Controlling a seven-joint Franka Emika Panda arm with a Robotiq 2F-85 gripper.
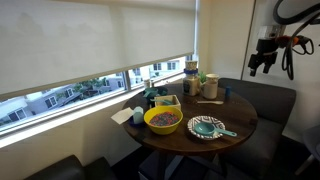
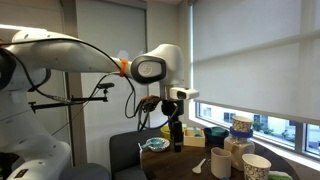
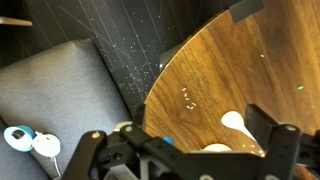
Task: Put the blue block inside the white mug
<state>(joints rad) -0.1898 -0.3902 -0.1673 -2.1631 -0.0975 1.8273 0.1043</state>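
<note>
My gripper (image 1: 263, 60) hangs open and empty in the air beside the round wooden table (image 1: 235, 118), above the dark sofa; it also shows in an exterior view (image 2: 176, 132). In the wrist view its two fingers (image 3: 200, 117) frame the table's edge. A tiny blue piece (image 3: 167, 141), likely the blue block, lies on the table close to the gripper body, partly hidden. The white mug (image 2: 220, 162) stands on the table next to a white spoon (image 2: 199, 165); only its rim (image 3: 215, 148) shows in the wrist view, by the spoon (image 3: 235, 122).
A yellow bowl (image 1: 163, 119) with colourful contents and a round white patterned plate (image 1: 206, 127) sit on the table. Cups and containers (image 1: 195, 80) stand by the window. A patterned cup (image 2: 256, 166) is near the mug. The grey sofa (image 3: 60, 90) curves round the table.
</note>
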